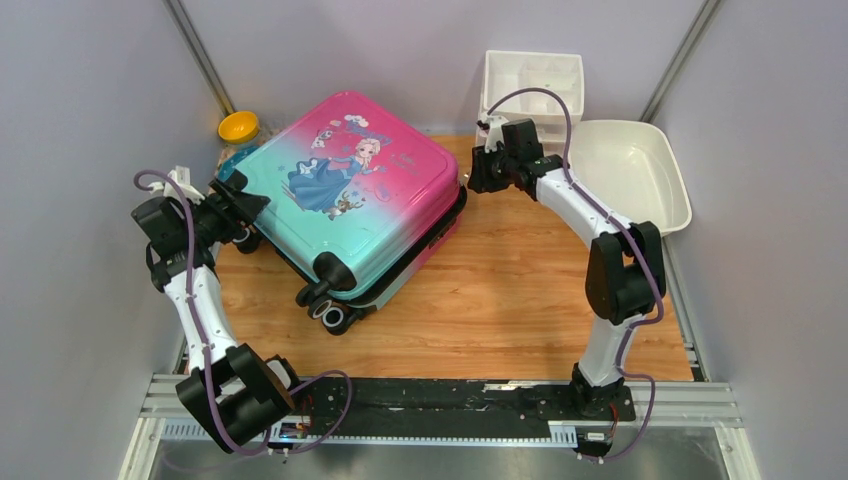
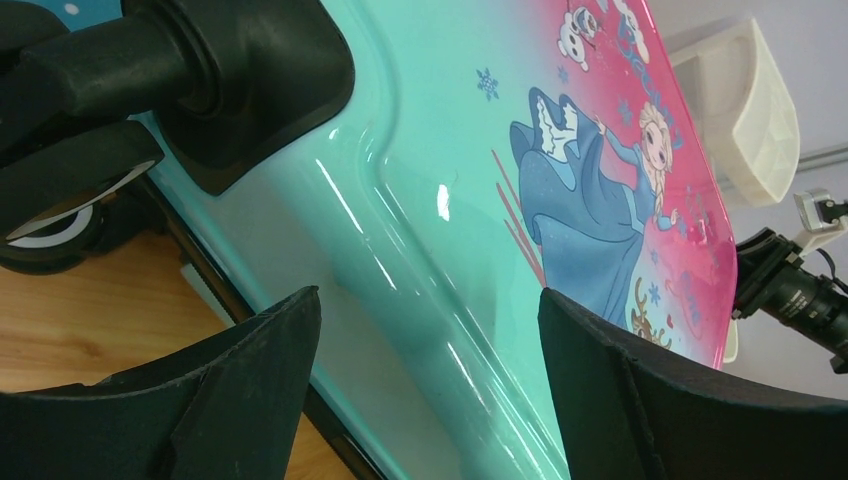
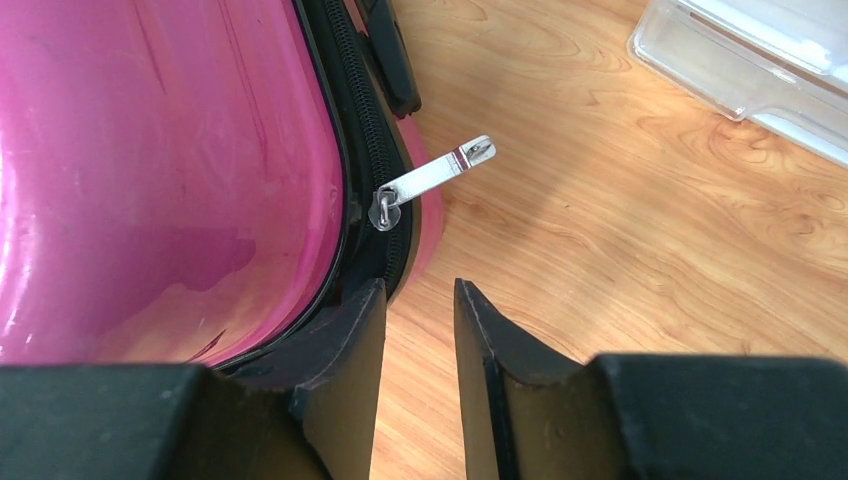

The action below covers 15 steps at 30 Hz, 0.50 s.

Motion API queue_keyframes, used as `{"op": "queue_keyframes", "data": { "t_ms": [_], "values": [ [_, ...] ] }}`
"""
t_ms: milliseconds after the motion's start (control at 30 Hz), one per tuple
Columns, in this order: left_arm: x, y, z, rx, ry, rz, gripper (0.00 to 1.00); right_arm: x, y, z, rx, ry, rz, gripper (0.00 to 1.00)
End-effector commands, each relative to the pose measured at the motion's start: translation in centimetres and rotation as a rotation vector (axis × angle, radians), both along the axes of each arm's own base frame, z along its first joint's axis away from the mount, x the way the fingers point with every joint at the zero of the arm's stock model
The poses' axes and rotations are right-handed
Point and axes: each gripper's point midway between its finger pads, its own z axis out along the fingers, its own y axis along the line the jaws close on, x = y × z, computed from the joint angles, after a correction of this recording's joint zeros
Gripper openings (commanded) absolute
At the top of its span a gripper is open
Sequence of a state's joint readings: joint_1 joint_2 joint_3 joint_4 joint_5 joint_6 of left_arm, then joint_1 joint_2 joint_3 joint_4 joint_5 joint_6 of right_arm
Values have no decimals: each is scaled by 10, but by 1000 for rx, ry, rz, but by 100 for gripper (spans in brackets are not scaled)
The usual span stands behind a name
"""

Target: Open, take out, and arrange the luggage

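Luggage: lies flat on the far-left part of the worktop, printed shell up and lid down, turned at an angle. The wheels point toward the near edge and the pink end toward the far edge.

Zip pull: a silver tab sticking out sideways from the black zip at a pink corner, over bare wood.

Right gripper: at that pink corner. The fingers are narrow, with a slim gap and nothing in it. The pull lies just ahead of the tips, apart from them.

Left gripper: at the luggage's left side, near a wheel housing. The fingers are wide, with teal shell showing between them. Contact cannot be told.

Drawer organiser: white, at the far edge.
Basin: white, in the far-right corner.
Yellow-lidded jar: in the far-left corner, behind the luggage.
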<state>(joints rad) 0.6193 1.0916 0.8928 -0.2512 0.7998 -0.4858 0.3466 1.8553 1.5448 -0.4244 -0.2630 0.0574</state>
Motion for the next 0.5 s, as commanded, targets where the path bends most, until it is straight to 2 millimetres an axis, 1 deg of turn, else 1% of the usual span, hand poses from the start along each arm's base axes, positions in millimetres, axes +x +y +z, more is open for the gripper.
{"op": "queue_keyframes", "data": {
  "t_ms": [0,167,300,367,400,433,467],
  "values": [
    [-2,1,-4,-3,7,15,88,2,10,8,43,-7,2,36],
    [-8,1,-10,14,26,27,88,5,23,1,50,6,25,36],
    [-13,3,-14,20,44,47,88,6,31,-13,37,31,35,37],
    [-16,7,-15,16,53,73,89,5,35,-21,25,47,38,36],
    [-17,9,-16,1,61,90,89,4,35,-22,23,54,37,34],
    [-18,11,-19,-19,74,101,89,3,35,-25,18,64,36,25],
    [-20,17,-18,-32,74,124,89,-1,33,-26,14,79,33,19]
  ]
}}
